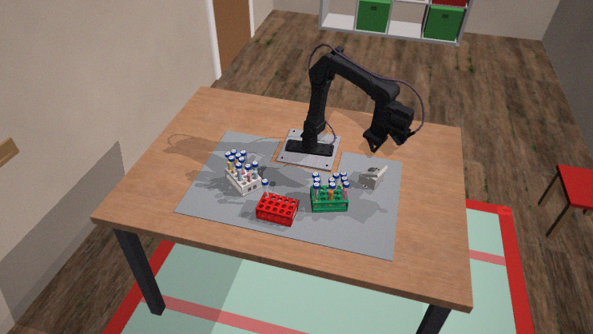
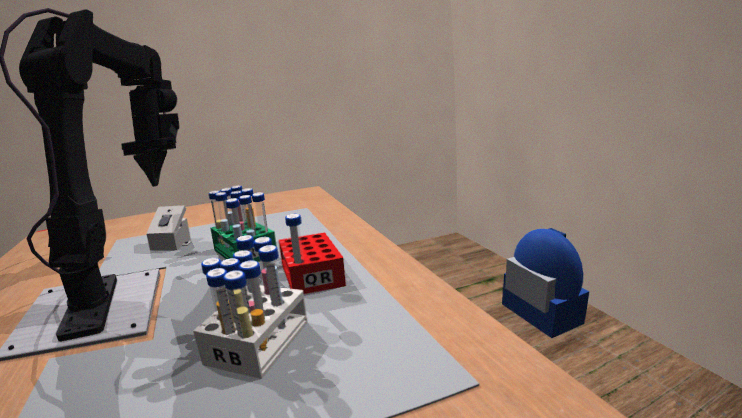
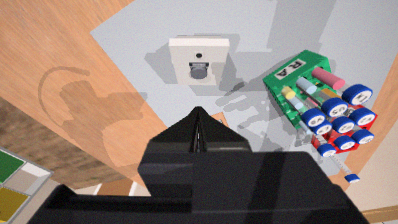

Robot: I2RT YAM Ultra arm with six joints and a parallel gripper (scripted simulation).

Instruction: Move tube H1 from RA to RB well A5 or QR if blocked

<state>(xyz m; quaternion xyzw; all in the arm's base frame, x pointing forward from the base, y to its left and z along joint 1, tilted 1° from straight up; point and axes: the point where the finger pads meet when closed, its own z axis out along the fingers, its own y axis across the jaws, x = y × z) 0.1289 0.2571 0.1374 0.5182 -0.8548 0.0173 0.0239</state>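
Note:
My gripper (image 1: 375,148) (image 2: 155,183) (image 3: 198,111) is shut and empty, pointing down high above the grey button box (image 1: 369,180) (image 2: 162,239) (image 3: 183,70) on its base side. The lamp (image 3: 199,55) on the box looks dark. The green rack RA (image 1: 329,208) (image 2: 222,246) (image 3: 300,62) holds several blue-capped tubes. The white rack RB (image 1: 248,188) (image 2: 210,358) holds several too, all standing. The red rack QR (image 1: 276,216) (image 2: 332,280) holds one tube (image 1: 264,188) (image 2: 295,241), upright in a corner well on the base side. I cannot read which cap is H1.
The racks and the button box stand on the grey mat (image 1: 356,234) (image 2: 394,363) (image 3: 135,30). The arm's base plate (image 1: 304,161) (image 2: 31,340) is behind them. QR stands between RA and RB, farther from the base. The tall tubes in RA rise close beside the box.

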